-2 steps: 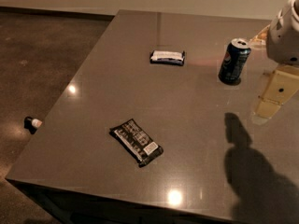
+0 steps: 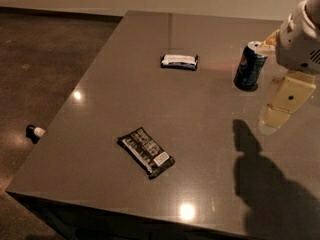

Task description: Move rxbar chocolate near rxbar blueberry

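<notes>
Two bars left of gripper (image 2: 274, 118) by Pepsi can (image 2: 249, 67): rxbar chocolate (image 2: 146, 152) nearside, rxbar blueberry (image 2: 179, 60) farside. Grip open, empty. Pinch chocolate crosswise.

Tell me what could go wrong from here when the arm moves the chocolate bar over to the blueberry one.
The claw hangs at the right, just beside the soda can; swinging left, it might knock the can over. The rxbar chocolate lies flat near the table's front edge, so a missed pinch could shove it toward that edge. Setting it down too close could bump the rxbar blueberry.
</notes>
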